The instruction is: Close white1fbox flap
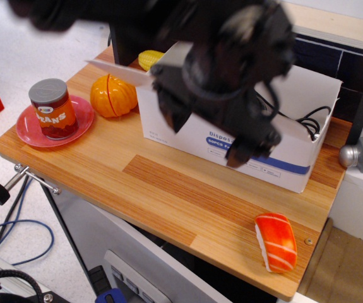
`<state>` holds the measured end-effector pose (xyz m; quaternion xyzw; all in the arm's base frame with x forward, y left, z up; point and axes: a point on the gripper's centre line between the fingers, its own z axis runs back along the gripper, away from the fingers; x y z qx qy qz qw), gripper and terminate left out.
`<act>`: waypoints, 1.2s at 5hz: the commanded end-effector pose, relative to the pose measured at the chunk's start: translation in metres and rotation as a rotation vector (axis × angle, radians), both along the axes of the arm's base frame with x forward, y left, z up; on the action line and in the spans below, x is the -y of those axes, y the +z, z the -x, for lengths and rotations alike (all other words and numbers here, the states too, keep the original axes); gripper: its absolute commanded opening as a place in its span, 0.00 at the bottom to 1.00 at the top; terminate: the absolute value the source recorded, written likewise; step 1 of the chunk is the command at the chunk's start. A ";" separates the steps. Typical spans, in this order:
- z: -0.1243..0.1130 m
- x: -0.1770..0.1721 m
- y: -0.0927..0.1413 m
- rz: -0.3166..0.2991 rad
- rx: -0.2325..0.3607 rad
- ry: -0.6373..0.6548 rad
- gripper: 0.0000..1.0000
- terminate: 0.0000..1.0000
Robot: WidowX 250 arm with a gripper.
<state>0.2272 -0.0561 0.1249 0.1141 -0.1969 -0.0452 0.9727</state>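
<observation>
The white box (187,136) with a blue stripe stands at the back of the wooden shelf. Its flap (121,71) shows as a thin white panel, seen nearly edge-on and about level, sticking out left over the box's front left corner. My black gripper (243,150) is motion-blurred, hanging over the box's top and front wall and hiding most of the opening. I cannot tell whether its fingers are open or touching the flap. Black cables (304,123) show inside the box at the right.
A beans can (55,107) stands on a red plate (24,130) at the left. An orange fruit (113,95) and yellow corn (149,60) lie left of the box. A salmon sushi (276,241) lies front right. A grey metal object (361,153) is at the right edge.
</observation>
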 end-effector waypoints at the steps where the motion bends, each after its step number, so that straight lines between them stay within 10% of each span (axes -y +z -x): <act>1: -0.033 0.003 0.044 -0.022 -0.026 -0.033 1.00 0.00; 6: -0.117 -0.004 0.005 0.032 0.066 -0.159 1.00 0.00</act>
